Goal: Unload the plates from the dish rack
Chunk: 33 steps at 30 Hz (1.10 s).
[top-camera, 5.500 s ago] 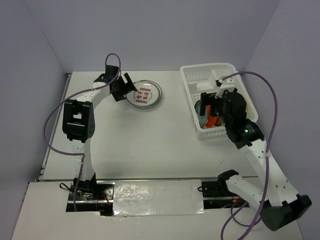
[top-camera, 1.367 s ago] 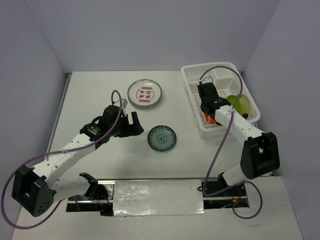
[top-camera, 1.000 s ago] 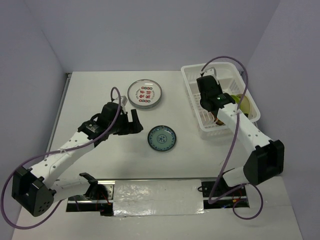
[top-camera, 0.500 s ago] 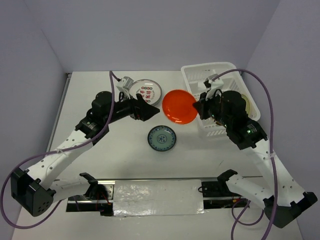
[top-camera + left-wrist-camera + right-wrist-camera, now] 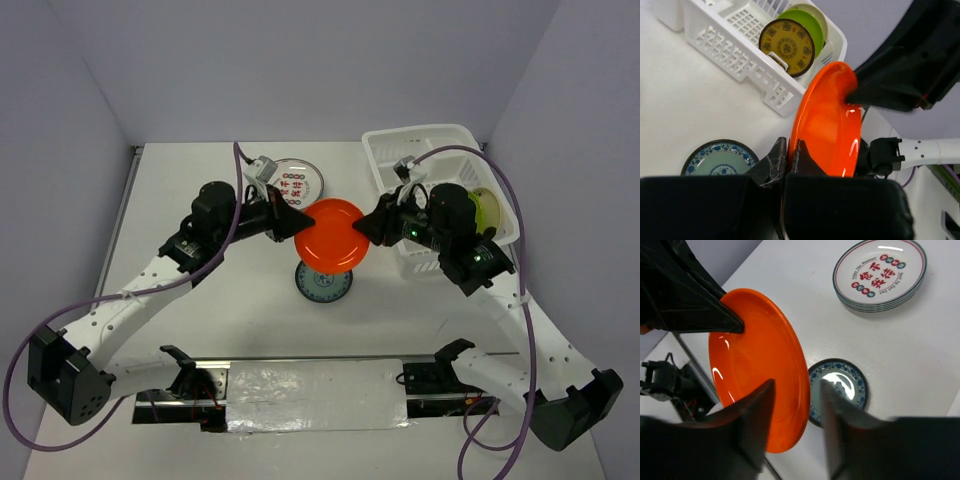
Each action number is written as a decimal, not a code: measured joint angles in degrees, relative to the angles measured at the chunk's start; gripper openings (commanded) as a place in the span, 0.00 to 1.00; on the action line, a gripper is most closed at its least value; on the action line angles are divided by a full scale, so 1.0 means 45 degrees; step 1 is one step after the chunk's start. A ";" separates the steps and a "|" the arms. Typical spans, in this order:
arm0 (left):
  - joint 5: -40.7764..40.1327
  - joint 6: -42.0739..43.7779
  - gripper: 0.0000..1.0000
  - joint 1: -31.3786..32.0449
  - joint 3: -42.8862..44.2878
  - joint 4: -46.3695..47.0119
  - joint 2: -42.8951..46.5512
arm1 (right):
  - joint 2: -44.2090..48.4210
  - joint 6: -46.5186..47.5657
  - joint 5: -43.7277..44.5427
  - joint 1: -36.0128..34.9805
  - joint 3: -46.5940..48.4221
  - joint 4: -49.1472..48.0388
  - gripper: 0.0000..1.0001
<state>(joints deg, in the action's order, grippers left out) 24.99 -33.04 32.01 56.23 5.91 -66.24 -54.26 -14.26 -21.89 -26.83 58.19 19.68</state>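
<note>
An orange plate (image 5: pixel 330 245) hangs tilted in the air above the table's middle, between both arms. My left gripper (image 5: pixel 302 222) is shut on its left rim; the wrist view shows the rim pinched between the fingertips (image 5: pixel 788 150). My right gripper (image 5: pixel 797 385) stands open, its fingers on either side of the opposite rim (image 5: pixel 760 370) with a gap. A teal plate (image 5: pixel 323 285) lies flat below, partly covered. A white plate with red marks (image 5: pixel 292 180) lies behind. The dish rack (image 5: pixel 415 135) holds a golden plate (image 5: pixel 786 46) and a yellow-green plate (image 5: pixel 812 25) on edge.
The white dish rack (image 5: pixel 730 50) stands at the back right, close behind my right arm. The white plate with red marks (image 5: pixel 880 272) seems to top a small stack. Purple cables loop over both arms. The table's back left corner is bare white surface.
The orange plate has shifted left and nearer. My left gripper, open half a second ago, has shut on its rim. My right gripper, which held it, has opened.
</note>
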 measured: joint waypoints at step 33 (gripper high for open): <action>-0.4828 -0.2025 1.00 0.1365 -0.1277 -0.3939 -0.3920 | -0.3696 0.4779 1.1526 0.3492 -0.0029 0.2545 0.74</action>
<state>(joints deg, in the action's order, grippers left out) 3.27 -42.15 38.15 50.48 -11.81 -83.88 -70.89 7.25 29.98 -11.11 58.06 31.14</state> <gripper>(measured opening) 0.994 0.792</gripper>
